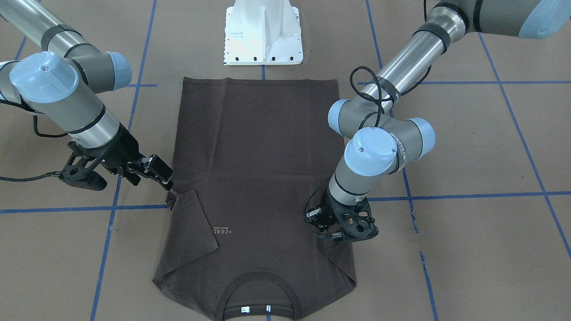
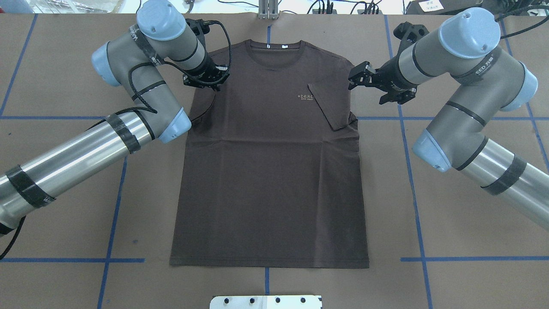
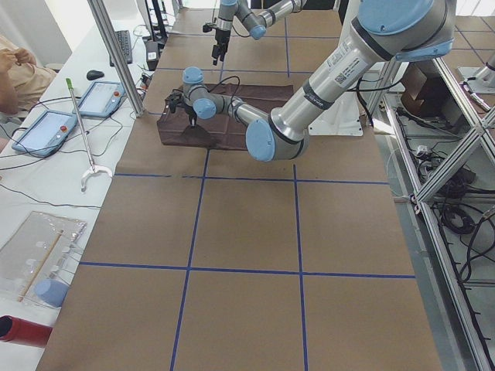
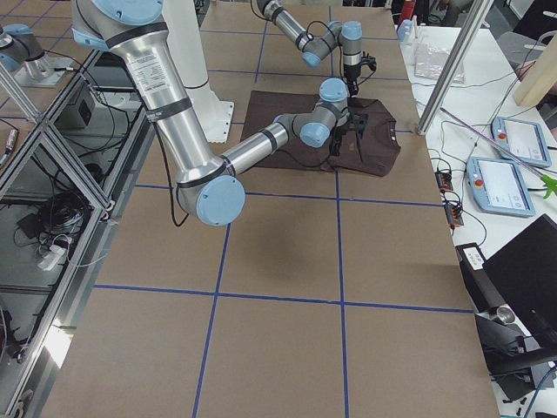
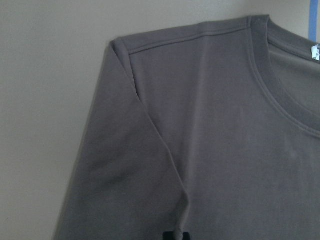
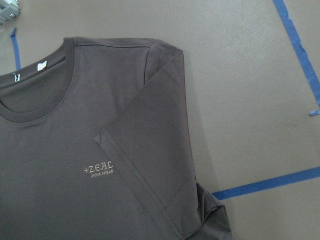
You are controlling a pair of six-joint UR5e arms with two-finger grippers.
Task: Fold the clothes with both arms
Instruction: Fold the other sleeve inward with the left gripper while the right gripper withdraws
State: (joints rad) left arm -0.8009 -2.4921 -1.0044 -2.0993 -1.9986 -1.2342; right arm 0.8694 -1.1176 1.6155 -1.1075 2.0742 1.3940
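Observation:
The dark brown T-shirt (image 1: 258, 147) (image 2: 270, 171) lies flat, front up, with its collar away from the robot. Both sleeves are folded in over the chest. My left gripper (image 2: 206, 81) (image 1: 319, 220) is low on the left sleeve's hem. In the left wrist view a black fingertip (image 5: 175, 235) sits where the sleeve (image 5: 125, 175) creases, so it looks shut on the cloth. My right gripper (image 2: 356, 77) (image 1: 156, 176) is open and empty, raised just off the shirt's edge beside the folded right sleeve (image 2: 336, 107) (image 6: 150, 150).
The white pedestal (image 1: 263, 33) (image 2: 266, 301) stands at the shirt's hem end. Blue tape lines (image 2: 472, 259) cross the brown table. Tablets (image 3: 46, 131) (image 4: 513, 139) and metal posts (image 3: 116, 54) line the operators' side, where a person (image 3: 15, 69) sits.

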